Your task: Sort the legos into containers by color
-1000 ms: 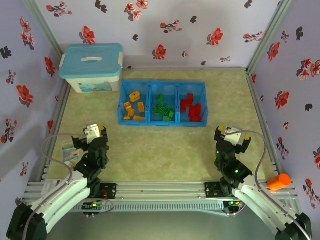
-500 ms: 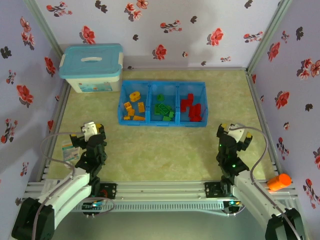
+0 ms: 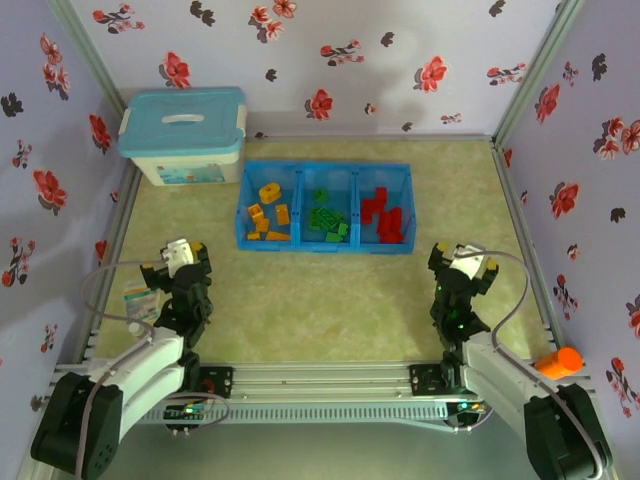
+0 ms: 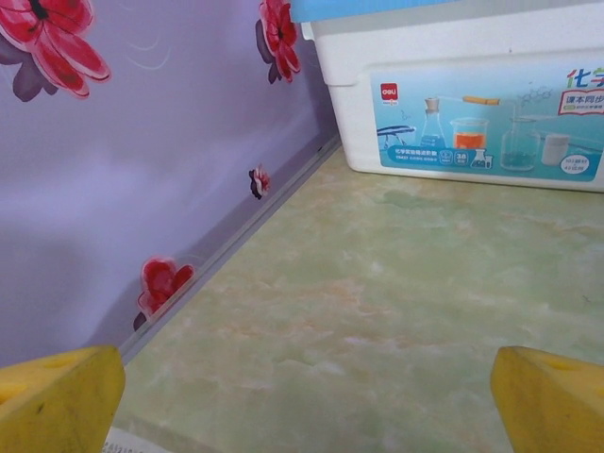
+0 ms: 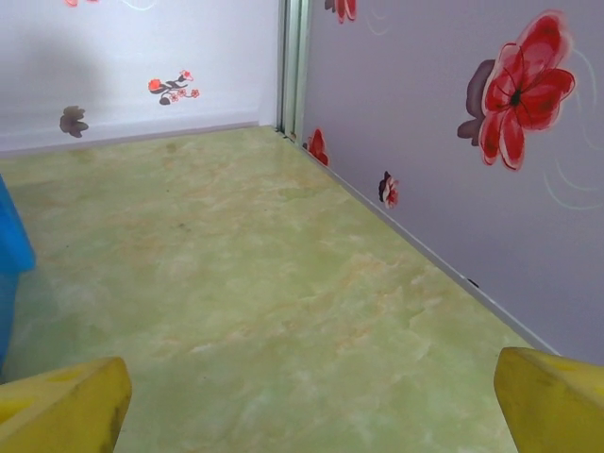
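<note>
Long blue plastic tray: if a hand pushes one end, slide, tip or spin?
The long, low bright-blue plastic tray looks moulded, so probably stiff. Low and wide on the smooth green table, it would likely slide, not tip. Pushed at one end it may spin, shifting the small loose bricks inside.

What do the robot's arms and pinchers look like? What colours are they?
The left arm and right arm have white lower links, black joints and black round bases. A thin grey cable loops beside each arm, and small green lights glow on the black parts. The left gripper and right gripper have chunky yellow fingers and a white piece on top.
</note>
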Motion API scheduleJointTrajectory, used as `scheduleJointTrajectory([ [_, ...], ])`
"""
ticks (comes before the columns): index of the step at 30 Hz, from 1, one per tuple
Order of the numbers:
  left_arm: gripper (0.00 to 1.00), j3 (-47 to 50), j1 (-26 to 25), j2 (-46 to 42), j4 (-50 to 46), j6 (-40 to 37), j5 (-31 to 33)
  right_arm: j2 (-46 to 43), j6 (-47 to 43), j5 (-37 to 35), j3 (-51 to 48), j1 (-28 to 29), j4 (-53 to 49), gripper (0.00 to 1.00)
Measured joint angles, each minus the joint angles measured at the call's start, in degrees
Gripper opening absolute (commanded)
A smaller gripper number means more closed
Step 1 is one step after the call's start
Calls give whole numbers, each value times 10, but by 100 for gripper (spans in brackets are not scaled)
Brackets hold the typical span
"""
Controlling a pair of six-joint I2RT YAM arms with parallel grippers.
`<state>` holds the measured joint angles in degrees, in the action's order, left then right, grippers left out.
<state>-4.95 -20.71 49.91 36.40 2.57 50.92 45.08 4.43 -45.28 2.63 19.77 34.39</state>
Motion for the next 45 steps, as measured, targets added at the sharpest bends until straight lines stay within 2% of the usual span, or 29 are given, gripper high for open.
scheduleJointTrajectory([
  [15, 100, 15, 27, 28, 78, 0, -20, 118, -15, 49, 0, -22, 123, 99],
  [31, 100, 15, 52, 148, 185, -13, -79, 307, -45, 96, 2, -31, 321, 99],
  [45, 100, 15, 88, 212, 285, -10, -117, 312, -43, 127, -18, -57, 406, 99],
])
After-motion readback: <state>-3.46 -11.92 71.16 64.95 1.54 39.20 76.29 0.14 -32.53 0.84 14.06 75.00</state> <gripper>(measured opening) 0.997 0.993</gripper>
